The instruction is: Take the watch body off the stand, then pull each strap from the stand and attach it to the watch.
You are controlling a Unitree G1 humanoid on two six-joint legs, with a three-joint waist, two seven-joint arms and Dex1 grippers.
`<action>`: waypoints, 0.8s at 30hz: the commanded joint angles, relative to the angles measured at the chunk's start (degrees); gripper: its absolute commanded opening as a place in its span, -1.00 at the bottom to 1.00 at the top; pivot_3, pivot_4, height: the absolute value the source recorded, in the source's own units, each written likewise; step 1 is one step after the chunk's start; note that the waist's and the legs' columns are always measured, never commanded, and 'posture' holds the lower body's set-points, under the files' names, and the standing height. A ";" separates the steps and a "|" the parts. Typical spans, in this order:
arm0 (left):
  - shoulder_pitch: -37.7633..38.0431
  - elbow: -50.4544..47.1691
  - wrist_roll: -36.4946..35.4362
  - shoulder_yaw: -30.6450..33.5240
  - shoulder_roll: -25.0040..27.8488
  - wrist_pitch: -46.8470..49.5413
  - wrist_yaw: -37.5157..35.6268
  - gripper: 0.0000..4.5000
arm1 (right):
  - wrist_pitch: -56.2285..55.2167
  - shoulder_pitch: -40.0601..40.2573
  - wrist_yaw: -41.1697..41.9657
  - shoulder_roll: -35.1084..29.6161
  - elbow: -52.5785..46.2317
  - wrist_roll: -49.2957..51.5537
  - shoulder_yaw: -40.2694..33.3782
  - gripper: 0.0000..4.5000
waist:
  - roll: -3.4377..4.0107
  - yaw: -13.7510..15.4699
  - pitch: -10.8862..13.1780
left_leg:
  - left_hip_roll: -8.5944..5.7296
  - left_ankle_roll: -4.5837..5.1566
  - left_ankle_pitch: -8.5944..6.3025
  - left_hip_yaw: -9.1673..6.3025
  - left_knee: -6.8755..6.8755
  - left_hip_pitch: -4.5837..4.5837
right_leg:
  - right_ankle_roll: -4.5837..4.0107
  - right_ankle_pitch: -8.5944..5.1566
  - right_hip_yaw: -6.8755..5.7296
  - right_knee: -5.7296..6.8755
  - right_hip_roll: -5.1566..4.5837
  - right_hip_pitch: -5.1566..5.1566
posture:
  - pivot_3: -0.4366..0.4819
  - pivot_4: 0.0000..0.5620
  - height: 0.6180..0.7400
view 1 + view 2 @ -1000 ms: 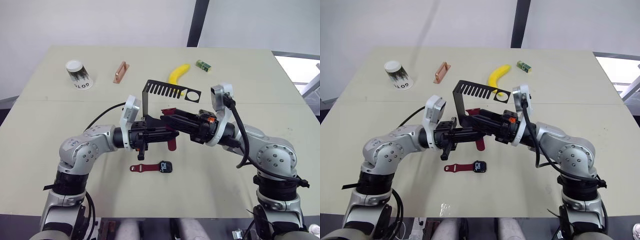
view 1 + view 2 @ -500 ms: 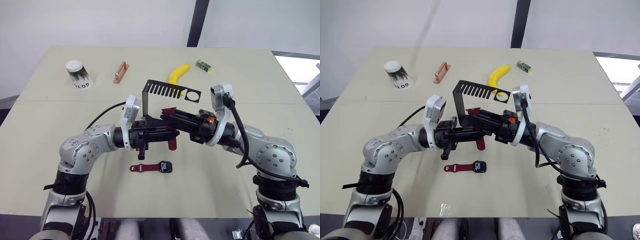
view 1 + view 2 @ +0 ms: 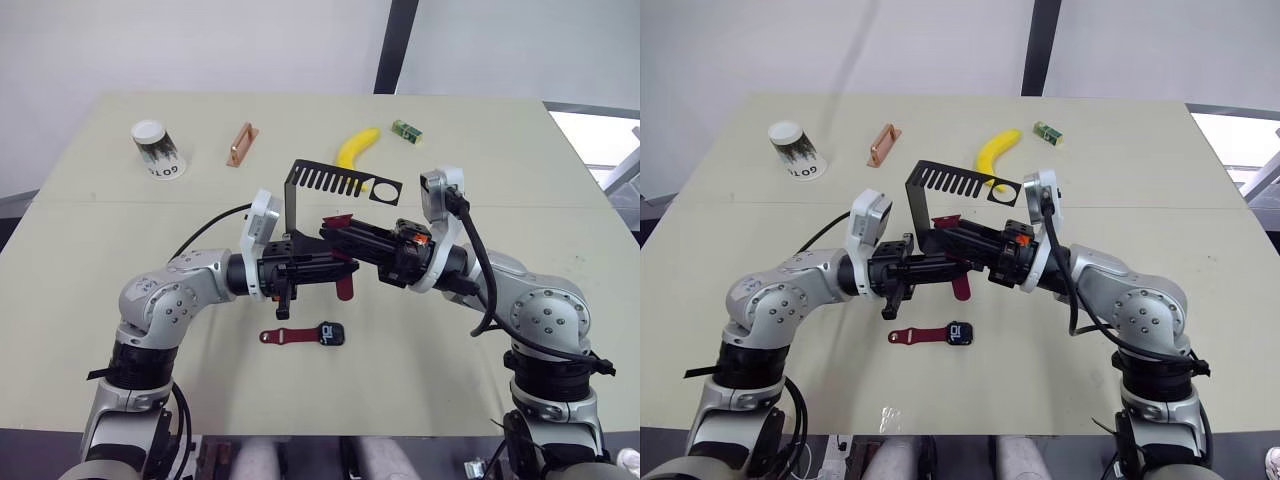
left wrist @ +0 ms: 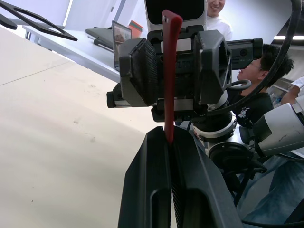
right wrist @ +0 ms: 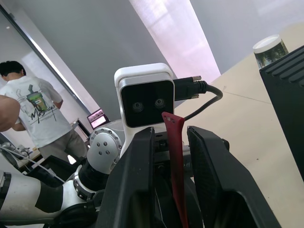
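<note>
Mid-worktop, before stand | left gripper jaws pinch strap | right gripper jaws closing around it | watch near front edge

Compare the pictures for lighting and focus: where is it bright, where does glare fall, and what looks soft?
Left eye view: even light on the table, with a washed-out bright patch beyond its far right corner. Right eye view: a small glare spot near the table's front edge. Left wrist view: the strap is fairly sharp, the people behind soft. Right wrist view: a bright streak on the wall behind, blown out.

Stand base behind tools
</note>
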 commanded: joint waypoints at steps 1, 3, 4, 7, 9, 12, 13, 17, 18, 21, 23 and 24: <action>-0.16 -1.66 -1.16 1.05 -0.18 -0.60 -0.20 -1.00 | -1.38 -0.08 -0.38 0.09 -2.37 0.79 -0.76 -0.48 | 0.00 0.00 0.00 | 0.00 0.00 0.00 0.00 0.00 0.00 | 0.00 0.00 0.00 0.00 0.00 0.00 | -0.05 -0.47 1.00; -0.16 -1.65 -1.14 1.07 -0.22 -0.64 -0.15 -1.00 | -1.32 -0.10 -0.31 0.08 -2.33 1.00 -0.84 -0.60 | 0.00 0.00 0.00 | 0.00 0.00 0.00 0.00 0.00 0.00 | 0.00 0.00 0.00 0.00 0.00 0.00 | -0.05 -0.47 1.00; -0.14 -1.67 -1.13 1.07 -0.25 -0.67 -0.13 -1.00 | -1.28 -0.10 -0.27 0.08 -2.31 1.16 -0.90 -0.72 | 0.00 0.00 0.00 | 0.00 0.00 0.00 0.00 0.00 0.00 | 0.00 0.00 0.00 0.00 0.00 0.00 | -0.05 -0.47 1.00; -0.04 -1.77 -1.14 1.10 -0.29 -0.73 -0.09 -1.00 | -1.21 -0.11 -0.22 0.08 -2.25 1.36 -0.97 -0.97 | 0.00 0.00 0.00 | 0.00 0.00 0.00 0.00 0.00 0.00 | 0.00 0.00 0.00 -0.01 0.00 0.00 | -0.05 -0.47 1.00; 0.00 -1.78 -1.19 1.16 -0.35 -0.71 -0.02 -1.00 | -1.22 -0.14 -0.18 0.07 -2.23 1.35 -0.95 -0.97 | 0.00 0.00 0.00 | 0.00 0.00 0.00 0.00 0.00 0.00 | 0.00 0.00 0.00 0.00 0.00 0.00 | -0.05 -0.47 1.00; 0.09 -1.87 -1.21 1.18 -0.42 -0.72 0.06 -1.00 | -1.24 -0.18 -0.15 0.10 -2.19 1.39 -0.97 -0.97 | 0.00 0.00 0.00 | 0.00 0.00 0.00 0.00 0.00 0.00 | 0.00 0.00 0.00 0.00 0.00 0.00 | -0.05 -0.47 1.00; 0.13 -1.91 -1.21 1.17 -0.43 -0.72 0.07 -1.00 | -1.24 -0.17 -0.14 0.12 -2.20 1.40 -0.96 -0.97 | 0.00 0.00 0.00 | 0.00 0.00 0.00 0.00 0.00 0.00 | 0.00 0.00 0.00 0.00 0.00 0.00 | -0.05 -0.47 1.00; 0.14 -1.92 -1.28 1.22 -0.48 -0.68 0.11 -1.00 | -1.33 -0.20 -0.10 0.24 -2.21 1.39 -0.90 -0.97 | 0.00 0.00 0.00 | 0.00 0.00 0.00 0.00 0.00 0.00 | 0.00 0.00 0.00 -0.01 0.00 0.00 | -0.05 -0.47 1.00; 0.15 -1.90 -1.26 1.22 -0.50 -0.70 0.12 -1.00 | -1.36 -0.23 -0.09 0.30 -2.21 1.40 -0.89 -0.97 | 0.00 0.00 0.00 | 0.00 0.00 0.00 0.00 0.00 0.00 | 0.00 0.00 0.00 -0.01 0.00 0.00 | -0.05 -0.47 1.00; 0.20 -1.98 -1.28 1.22 -0.55 -0.72 0.19 -1.00 | -1.45 -0.23 -0.01 0.35 -2.35 1.39 -0.86 -0.97 | 0.00 0.00 0.00 | 0.00 0.00 0.00 0.00 0.00 0.00 | 0.00 0.00 0.00 0.00 0.00 0.00 | -0.05 -0.47 1.00; 0.19 -1.85 -1.74 1.42 -0.68 -0.37 0.22 -1.00 | -1.46 -0.22 0.09 0.34 -2.47 1.41 -0.85 -0.97 | 0.00 0.00 0.00 | 0.00 0.00 0.00 0.00 0.00 0.00 | 0.00 0.00 0.00 -0.01 0.00 0.00 | -0.05 -0.47 1.00; 0.15 -1.73 -2.02 1.57 -0.65 -0.17 0.10 -0.86 | -1.49 -0.24 0.15 0.32 -2.52 1.39 -0.84 -0.99 | 0.00 0.00 0.00 | 0.00 0.00 0.00 0.00 0.00 0.00 | 0.00 0.00 0.00 0.00 0.00 0.00 | -0.05 -0.47 1.00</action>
